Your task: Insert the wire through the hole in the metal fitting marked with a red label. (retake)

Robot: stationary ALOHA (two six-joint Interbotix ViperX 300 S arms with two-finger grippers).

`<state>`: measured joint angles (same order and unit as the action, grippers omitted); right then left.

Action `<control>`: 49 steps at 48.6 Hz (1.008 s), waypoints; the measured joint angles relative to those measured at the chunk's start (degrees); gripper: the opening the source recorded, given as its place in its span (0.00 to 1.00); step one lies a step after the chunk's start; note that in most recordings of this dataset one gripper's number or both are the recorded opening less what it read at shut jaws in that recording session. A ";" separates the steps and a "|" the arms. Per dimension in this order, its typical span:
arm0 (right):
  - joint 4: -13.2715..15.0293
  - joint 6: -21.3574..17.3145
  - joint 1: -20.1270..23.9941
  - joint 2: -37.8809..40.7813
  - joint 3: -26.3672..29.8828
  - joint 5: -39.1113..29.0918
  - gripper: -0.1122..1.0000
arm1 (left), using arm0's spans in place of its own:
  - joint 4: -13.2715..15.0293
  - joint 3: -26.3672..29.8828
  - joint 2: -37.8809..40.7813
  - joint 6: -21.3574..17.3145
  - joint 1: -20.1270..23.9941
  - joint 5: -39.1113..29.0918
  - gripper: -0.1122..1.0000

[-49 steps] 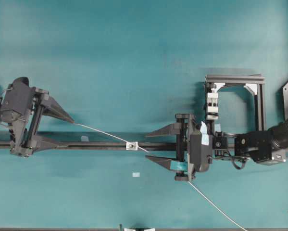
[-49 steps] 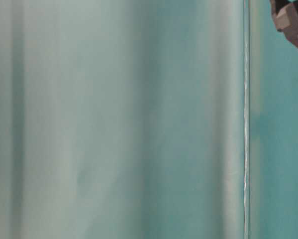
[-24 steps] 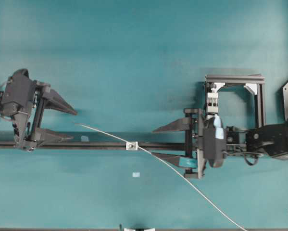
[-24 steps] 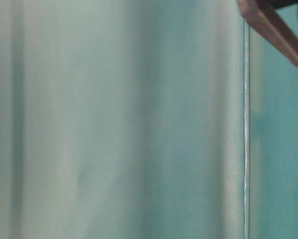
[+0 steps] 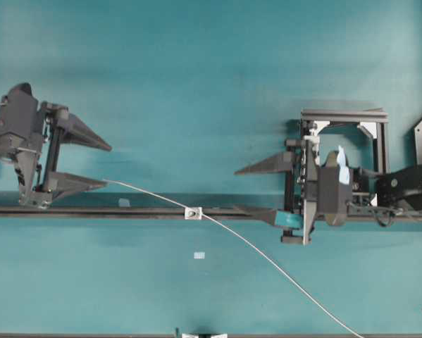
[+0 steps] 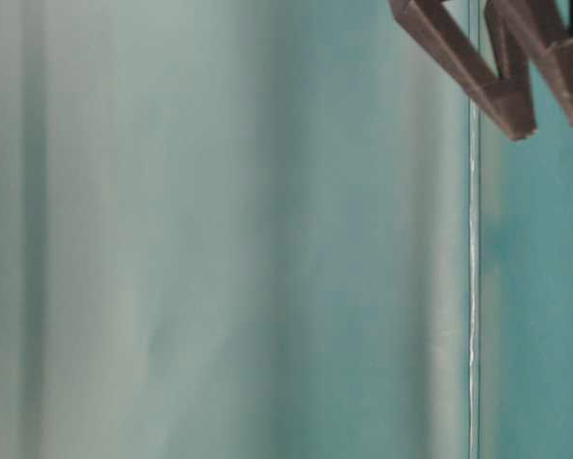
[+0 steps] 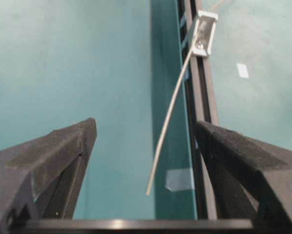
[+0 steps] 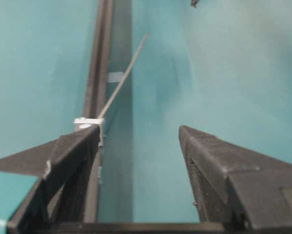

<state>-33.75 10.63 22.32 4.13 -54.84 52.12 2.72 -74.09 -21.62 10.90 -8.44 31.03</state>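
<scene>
Both grippers, left (image 5: 106, 167) and right (image 5: 236, 189), are spread wide, nothing gripped. Wire (image 5: 253, 248) is threaded through the metal fitting (image 5: 192, 213), long axis diagonal; its free tip (image 7: 147, 193) is found between the left jaws, nearer that arm.

A long black rail (image 5: 140, 211) crosses the teal table (image 5: 196, 84) (a small pale rectangle (image 5: 199, 255) lies nearby).

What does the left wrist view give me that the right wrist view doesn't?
Only the left wrist view shows the wire's free tip lying unheld between the open left tool fingers, and a small pale rectangle on the table. Only the right wrist view shows the open right tool. Both show the wire passing the metal fitting on the black rail.
</scene>
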 measured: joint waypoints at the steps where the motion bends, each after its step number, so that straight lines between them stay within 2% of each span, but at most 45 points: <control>1: 0.00 0.00 -0.26 -0.18 -0.18 0.00 0.77 | 0.09 0.00 -0.18 -0.44 0.00 0.00 0.87; 10: 0.00 0.00 -1.32 -1.49 -0.88 -0.44 0.77 | 0.00 0.44 -1.05 -2.99 0.79 -0.53 0.87; 49: 0.00 0.00 -2.46 -3.69 -2.37 -2.11 0.77 | 0.00 0.70 -1.14 -3.08 1.49 -0.97 0.86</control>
<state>-33.75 10.63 19.86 0.44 -57.22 50.01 2.72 -73.39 -22.76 7.82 -6.94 30.06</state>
